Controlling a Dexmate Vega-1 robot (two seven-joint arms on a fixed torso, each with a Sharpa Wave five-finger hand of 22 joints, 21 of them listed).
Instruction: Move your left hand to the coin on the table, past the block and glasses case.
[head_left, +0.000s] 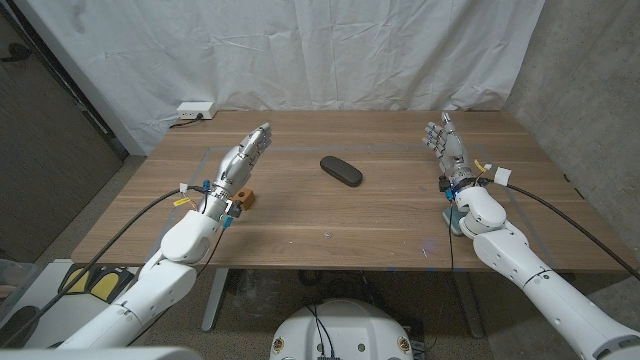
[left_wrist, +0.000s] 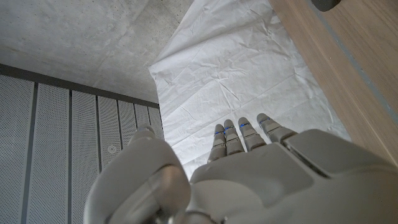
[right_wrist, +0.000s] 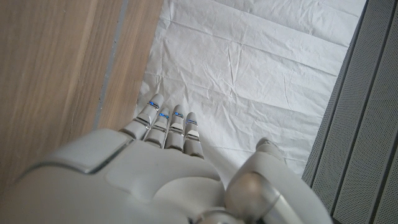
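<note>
Over counter's left side, left robot hand raised, fingers extended, empty; block beside wrist, glasses case ahead. Coin unreached. Right robot hand empty, spread.

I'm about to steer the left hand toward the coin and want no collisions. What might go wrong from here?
The wooden block sits right beside the left arm's wrist, so a sideways sweep may knock it. The glasses case lies mid-table, probably across the left hand's path. The coin is a tiny speck, easy to miss.
</note>
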